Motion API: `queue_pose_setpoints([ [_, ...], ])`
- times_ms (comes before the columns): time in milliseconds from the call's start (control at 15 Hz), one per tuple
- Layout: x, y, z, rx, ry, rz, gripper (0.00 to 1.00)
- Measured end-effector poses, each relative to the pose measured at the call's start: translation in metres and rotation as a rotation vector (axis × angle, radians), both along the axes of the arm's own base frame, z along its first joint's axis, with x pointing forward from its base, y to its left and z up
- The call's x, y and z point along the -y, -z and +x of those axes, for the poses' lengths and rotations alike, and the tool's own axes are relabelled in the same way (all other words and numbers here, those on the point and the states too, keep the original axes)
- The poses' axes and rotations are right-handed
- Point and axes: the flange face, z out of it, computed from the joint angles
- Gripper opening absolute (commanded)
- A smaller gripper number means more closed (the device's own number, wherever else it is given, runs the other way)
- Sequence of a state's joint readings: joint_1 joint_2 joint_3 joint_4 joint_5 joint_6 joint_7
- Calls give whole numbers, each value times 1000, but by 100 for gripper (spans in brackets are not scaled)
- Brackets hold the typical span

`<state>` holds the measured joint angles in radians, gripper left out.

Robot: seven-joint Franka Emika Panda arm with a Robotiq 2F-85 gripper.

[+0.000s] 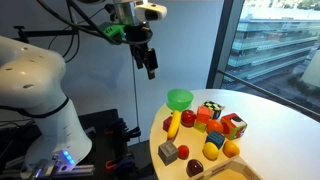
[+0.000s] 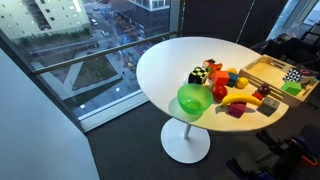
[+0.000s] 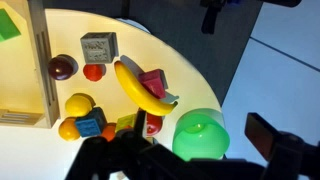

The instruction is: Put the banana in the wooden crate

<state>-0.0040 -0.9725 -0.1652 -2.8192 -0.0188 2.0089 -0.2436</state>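
The yellow banana (image 3: 137, 88) lies on the round white table (image 3: 190, 60) among other toys, partly resting on a dark red block. It also shows in both exterior views (image 1: 174, 124) (image 2: 237, 98). The pale wooden crate (image 3: 42, 70) stands at the left of the wrist view, and shows in both exterior views (image 1: 228, 172) (image 2: 262, 72). My gripper (image 1: 149, 60) hangs high above the table's edge, near the green bowl (image 1: 179, 98). In the wrist view the gripper (image 3: 185, 148) is open and empty, with the green bowl (image 3: 200, 135) below it. The gripper is out of view in the overhead exterior view.
A grey cube (image 3: 98, 46), a dark red fruit (image 3: 62, 67), round yellow-orange fruits (image 3: 79, 104) and coloured blocks (image 1: 232, 126) crowd around the banana. A green block (image 2: 291, 88) and a patterned cube (image 2: 292, 74) lie in the crate. A window wall (image 1: 270, 45) stands beside the table.
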Motion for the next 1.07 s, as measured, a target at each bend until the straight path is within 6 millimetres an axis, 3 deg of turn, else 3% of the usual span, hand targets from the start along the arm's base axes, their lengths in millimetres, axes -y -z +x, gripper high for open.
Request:
queue_pose_setpoints([
  [1067, 0, 3, 9, -15, 7, -5, 100],
])
